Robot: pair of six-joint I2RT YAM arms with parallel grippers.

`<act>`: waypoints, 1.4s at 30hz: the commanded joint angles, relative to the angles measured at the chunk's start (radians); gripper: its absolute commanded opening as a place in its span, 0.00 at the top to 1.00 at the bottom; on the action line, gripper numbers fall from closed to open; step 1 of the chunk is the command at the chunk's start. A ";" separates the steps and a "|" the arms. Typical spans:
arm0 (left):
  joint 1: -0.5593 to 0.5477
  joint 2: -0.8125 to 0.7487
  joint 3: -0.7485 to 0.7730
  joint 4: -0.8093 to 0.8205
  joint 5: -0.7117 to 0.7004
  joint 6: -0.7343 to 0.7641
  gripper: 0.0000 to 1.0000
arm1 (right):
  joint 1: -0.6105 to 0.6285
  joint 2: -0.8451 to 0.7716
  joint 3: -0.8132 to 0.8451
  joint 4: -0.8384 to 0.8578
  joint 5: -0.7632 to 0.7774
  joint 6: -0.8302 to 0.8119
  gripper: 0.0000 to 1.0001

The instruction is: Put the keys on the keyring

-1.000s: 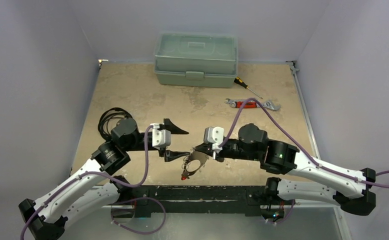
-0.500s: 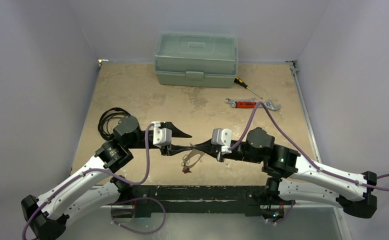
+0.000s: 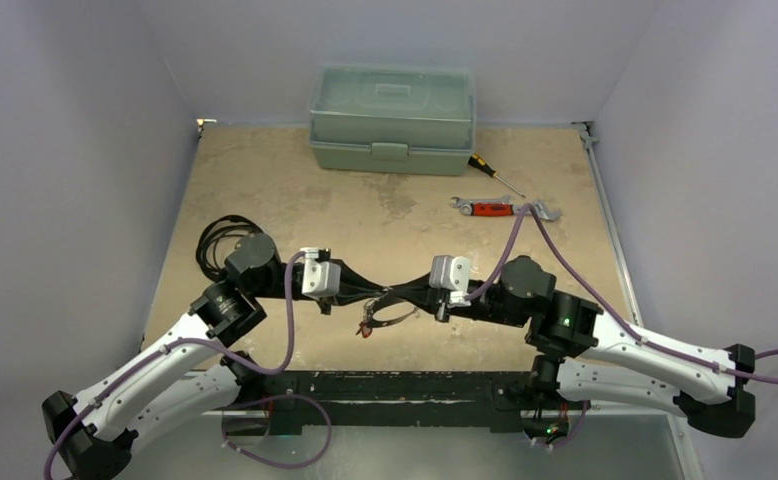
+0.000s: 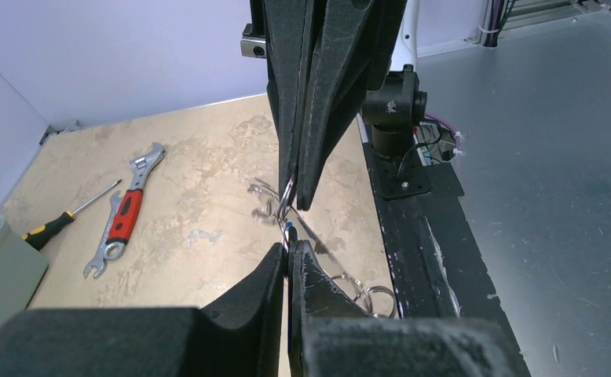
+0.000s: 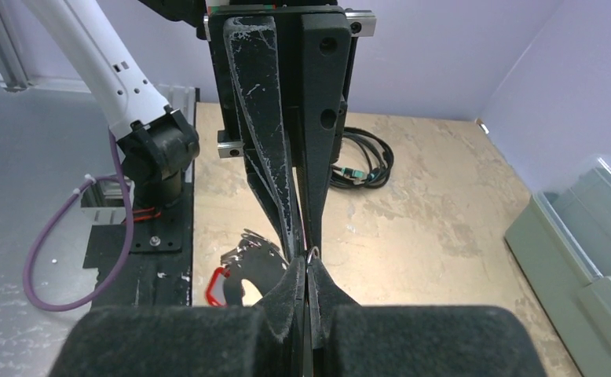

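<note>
L gripper (image 3: pixel 367 296), apart a sec ago, is now pinching together on the keyring (image 3: pixel 389 316) wire at frame center, tip-to-tip w/ R gripper (image 3: pixel 393 297), which is also clamping it. Red carabiner clip (image 3: pixel 364 329) is dangling just below. W/ both ends held, the ring is prob. getting steadied for threading.

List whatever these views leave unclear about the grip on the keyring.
Top view: where the left pincer and right pincer meet the keyring is too small and dark, so which part each pinches is unreadable.
Left wrist: the keyring's lower part sits behind that pincer's own fingers.
Right wrist: only a sliver of keyring shows between the shut fingers, and the rest is hidden.
Count of what is strung on it: too small in every view.
</note>
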State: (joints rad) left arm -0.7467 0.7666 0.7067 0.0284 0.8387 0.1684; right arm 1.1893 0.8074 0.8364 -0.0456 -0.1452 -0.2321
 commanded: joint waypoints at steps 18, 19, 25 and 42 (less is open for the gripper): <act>0.007 -0.045 0.011 0.040 -0.038 -0.018 0.42 | 0.004 -0.072 -0.038 0.126 -0.079 0.029 1.00; 0.007 -0.048 0.009 0.046 -0.031 -0.024 0.43 | 0.003 -0.072 -0.040 0.129 -0.084 0.030 1.00; 0.008 -0.042 0.011 0.103 0.029 -0.092 0.61 | 0.004 -0.059 -0.031 0.124 -0.087 0.031 1.00; 0.010 -0.011 0.030 0.128 0.105 -0.158 0.65 | 0.004 -0.037 -0.034 0.174 -0.118 0.043 1.00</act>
State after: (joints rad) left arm -0.7460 0.7460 0.7067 0.1123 0.8948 0.0391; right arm 1.1893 0.7719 0.7940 0.0406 -0.2344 -0.2008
